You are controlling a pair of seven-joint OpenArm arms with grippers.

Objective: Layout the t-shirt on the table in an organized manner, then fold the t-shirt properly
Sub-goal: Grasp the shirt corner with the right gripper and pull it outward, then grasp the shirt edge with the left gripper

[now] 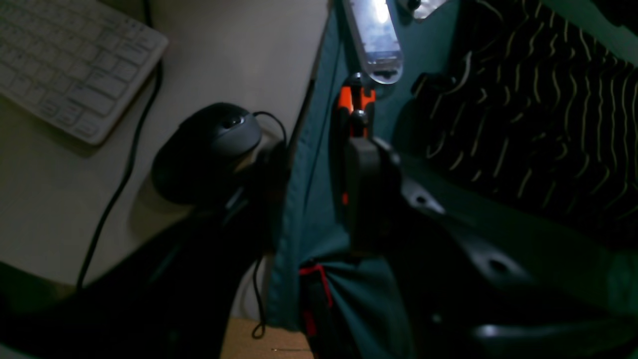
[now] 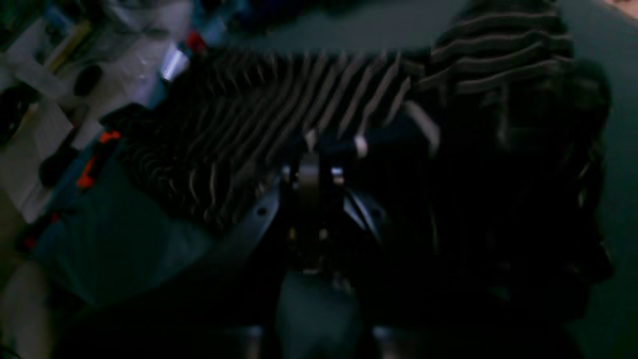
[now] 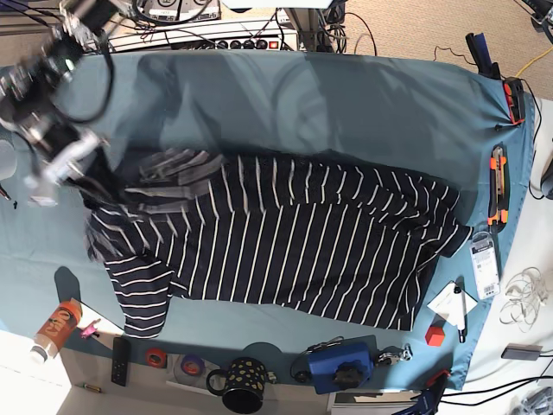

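Base view. The shirt (image 3: 285,238) lies on the table (image 3: 346,104), across its middle, reaching from near the left edge towards the right edge. At the shirt's left end the right gripper (image 3: 82,164) is over the fabric, where part of it is folded back on itself. Along the near edge, left to right: can (image 3: 54,327), remote (image 3: 121,360), two tape rolls (image 3: 155,356), mug (image 3: 240,383), box (image 3: 341,365). Along the right edge, far to near: knife (image 3: 496,183), tag (image 3: 486,262), pen (image 3: 460,309), the pen lying on a paper (image 3: 449,304). Behind the table runs a power strip (image 3: 216,39).

Left wrist view. Beside the table edge lies a mouse (image 1: 209,149), with a keyboard (image 1: 70,60) beyond it.
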